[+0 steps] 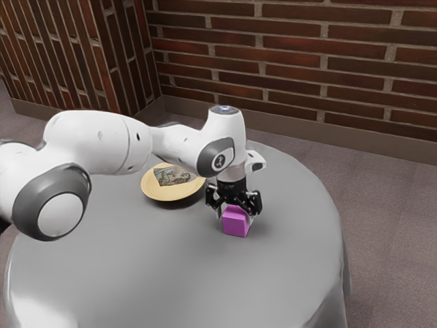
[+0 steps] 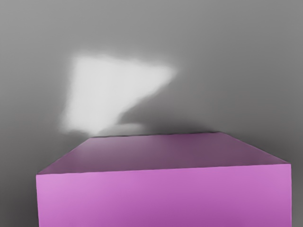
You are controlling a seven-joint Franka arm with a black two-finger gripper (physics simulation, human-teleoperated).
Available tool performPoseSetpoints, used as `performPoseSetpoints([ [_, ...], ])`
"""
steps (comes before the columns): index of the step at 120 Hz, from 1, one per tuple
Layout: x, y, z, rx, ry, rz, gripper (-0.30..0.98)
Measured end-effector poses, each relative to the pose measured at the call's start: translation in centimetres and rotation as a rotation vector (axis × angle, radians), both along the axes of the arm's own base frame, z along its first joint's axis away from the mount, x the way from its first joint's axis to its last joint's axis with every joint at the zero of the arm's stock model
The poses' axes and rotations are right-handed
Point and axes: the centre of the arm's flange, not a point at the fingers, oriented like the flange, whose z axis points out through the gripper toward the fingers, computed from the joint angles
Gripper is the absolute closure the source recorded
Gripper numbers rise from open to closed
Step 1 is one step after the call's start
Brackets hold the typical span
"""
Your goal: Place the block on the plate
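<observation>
In the exterior view the black gripper [image 1: 234, 209] points down over the magenta block [image 1: 235, 222], low above the grey table, and the block's upper part sits within its reach. Whether the block rests on the table or is slightly raised, I cannot tell. The wrist view has the block [image 2: 163, 194] large at its lower edge, directly under the hand, with its top edge and a darker face showing. A yellow round plate [image 1: 171, 197] with a patterned picture in its middle lies on the table, apart from the block, toward the exterior view's left; the arm passes near its rim.
The round table [image 1: 157, 273] has a grey cover, with its curved edge toward the exterior view's right. Behind it stands a brick wall [image 1: 287, 68]. A bright patch of light [image 2: 109, 90] falls on the table beside the block in the wrist view.
</observation>
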Motion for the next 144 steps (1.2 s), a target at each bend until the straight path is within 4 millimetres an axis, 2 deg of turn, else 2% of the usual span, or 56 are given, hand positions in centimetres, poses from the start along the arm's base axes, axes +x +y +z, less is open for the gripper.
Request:
performPoseSetpoints([
  [12,0.0,0.1,-0.9,0.002,0.009,0.011,0.01],
  [28,0.1,-0.3,-0.6,0.001,0.002,0.015,0.27],
  [46,0.4,-0.6,0.2,0.004,-0.014,0.018,0.27],
  [64,0.4,0.3,2.9,0.011,-0.027,0.034,0.28],
  [70,0.3,1.1,3.6,0.019,-0.02,0.045,0.28],
  [80,0.2,2.3,5.8,0.02,-0.021,0.064,0.28],
  [96,0.4,6.3,9.7,0.01,-0.035,0.119,0.29],
  [108,0.6,10.9,11.5,0.003,-0.04,0.178,0.28],
  [131,1.0,19.5,13.1,-0.027,-0.048,0.276,0.28],
  [144,1.7,23.0,13.8,-0.03,-0.069,0.311,0.28],
])
